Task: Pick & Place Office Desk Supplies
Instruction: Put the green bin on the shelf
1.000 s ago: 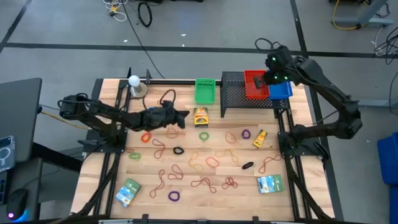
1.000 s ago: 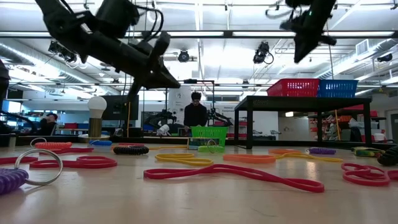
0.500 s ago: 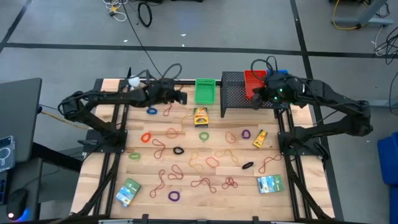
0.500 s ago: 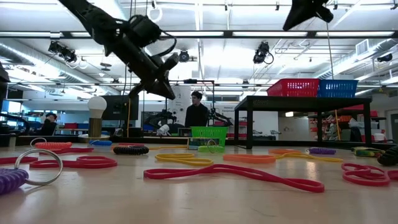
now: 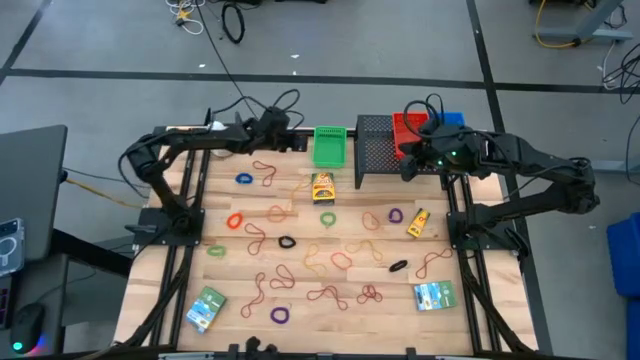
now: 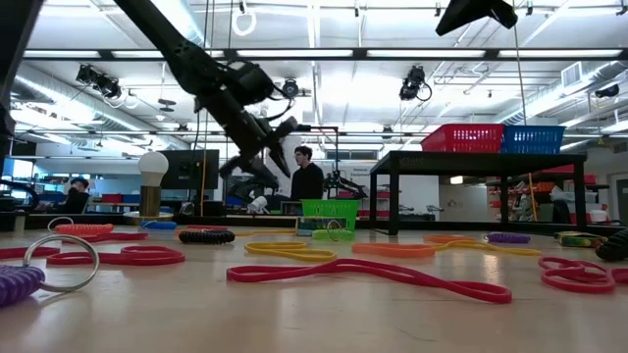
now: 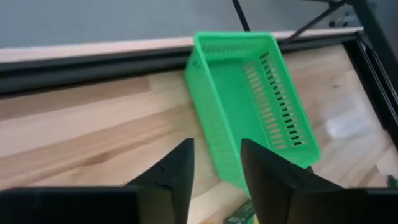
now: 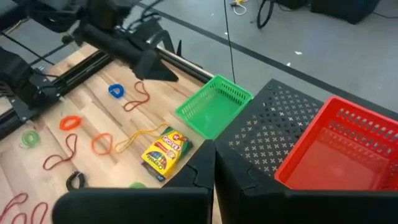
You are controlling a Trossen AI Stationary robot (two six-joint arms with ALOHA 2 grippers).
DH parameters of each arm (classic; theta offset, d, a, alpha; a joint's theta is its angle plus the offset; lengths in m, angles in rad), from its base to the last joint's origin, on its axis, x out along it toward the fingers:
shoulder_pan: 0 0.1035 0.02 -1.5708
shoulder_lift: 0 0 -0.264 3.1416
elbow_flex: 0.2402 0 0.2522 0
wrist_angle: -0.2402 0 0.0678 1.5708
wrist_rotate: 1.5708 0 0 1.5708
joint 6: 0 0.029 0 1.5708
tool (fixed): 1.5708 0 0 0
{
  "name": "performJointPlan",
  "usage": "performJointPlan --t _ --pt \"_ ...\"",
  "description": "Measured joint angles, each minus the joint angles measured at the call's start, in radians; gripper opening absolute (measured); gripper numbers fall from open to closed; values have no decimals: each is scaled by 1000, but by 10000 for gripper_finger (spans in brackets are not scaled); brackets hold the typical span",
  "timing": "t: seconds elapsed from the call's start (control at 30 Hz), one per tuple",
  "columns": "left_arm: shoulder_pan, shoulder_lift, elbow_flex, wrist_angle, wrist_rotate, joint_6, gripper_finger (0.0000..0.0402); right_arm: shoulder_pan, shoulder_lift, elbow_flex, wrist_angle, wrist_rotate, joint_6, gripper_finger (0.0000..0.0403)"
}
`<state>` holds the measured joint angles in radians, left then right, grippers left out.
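Many rubber-band loops and small rings (image 5: 300,250) lie scattered over the wooden table. A yellow crayon box (image 5: 322,187) lies flat just in front of a green basket (image 5: 329,146). A small yellow box (image 5: 418,223) and two green-blue packets (image 5: 206,308) (image 5: 434,295) also lie flat on the wood. My left gripper (image 5: 293,144) hovers open above the far edge, just left of the green basket (image 7: 249,93), with nothing between its fingers (image 7: 180,168). My right gripper (image 5: 407,168) hangs shut and empty high over the black stand's front edge.
A black mesh stand (image 5: 385,150) at the far right carries a red basket (image 5: 408,135) and a blue basket (image 5: 452,128). A white ball on a metal base (image 5: 213,127) stands at the far left, behind my left arm. A person stands in the room beyond the table (image 6: 306,181).
My left gripper has swung from the table's middle toward the far edge, beside the green basket, and has opened. My right gripper has come off the red and blue baskets toward the table's left and near side, staying shut.
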<state>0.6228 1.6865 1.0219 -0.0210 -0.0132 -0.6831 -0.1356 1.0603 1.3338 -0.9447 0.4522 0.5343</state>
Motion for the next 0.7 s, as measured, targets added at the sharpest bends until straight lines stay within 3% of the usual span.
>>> performJointPlan --t 0.2,0.37,0.53,0.7 --pt "-25 129 125 -64 10 -7 179 0 0 0 0 0 0 7" --pt "-54 212 186 -82 6 -6 179 0 0 0 -1 -1 0 7" --pt "-77 252 200 -102 -13 -24 152 4 0 0 -1 -2 -8 7" --pt "-80 249 201 -155 -25 -2 96 26 0 0 -1 10 -8 7"
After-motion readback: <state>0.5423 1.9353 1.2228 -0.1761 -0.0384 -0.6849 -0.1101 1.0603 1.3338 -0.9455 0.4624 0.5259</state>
